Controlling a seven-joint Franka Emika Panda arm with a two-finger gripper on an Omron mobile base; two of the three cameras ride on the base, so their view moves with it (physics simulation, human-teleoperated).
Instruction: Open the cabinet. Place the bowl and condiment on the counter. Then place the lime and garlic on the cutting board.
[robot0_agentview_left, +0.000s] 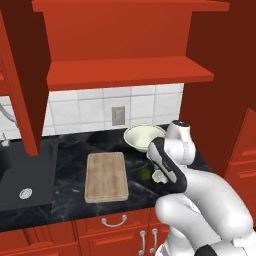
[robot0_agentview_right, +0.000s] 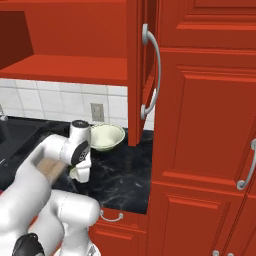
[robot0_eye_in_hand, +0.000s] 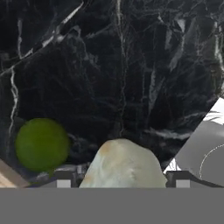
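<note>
The cabinet (robot0_agentview_left: 125, 70) stands open, its red shelf bare, with both doors (robot0_agentview_right: 145, 70) swung out. On the black counter (robot0_agentview_left: 70, 150) the cream bowl (robot0_agentview_left: 144, 136) sits upright near the wall. A small dark upright shape, probably the condiment (robot0_agentview_right: 129, 163), stands right of the bowl. The wooden cutting board (robot0_agentview_left: 105, 176) lies bare in front. Just right of the board, the lime (robot0_eye_in_hand: 42, 144) and the garlic (robot0_eye_in_hand: 122, 164) rest on the counter. My gripper (robot0_eye_in_hand: 122, 181) is lowered over the garlic, open, with one fingertip (robot0_eye_in_hand: 63, 180) on each side of the bulb.
A dark sink basin (robot0_agentview_left: 22, 175) lies at the left end of the counter. A tall red cupboard (robot0_agentview_right: 205, 125) bounds the counter on the right. White wall tiles with an outlet (robot0_agentview_left: 118, 115) run behind. The bowl's pale side (robot0_eye_in_hand: 205, 148) is close to my hand.
</note>
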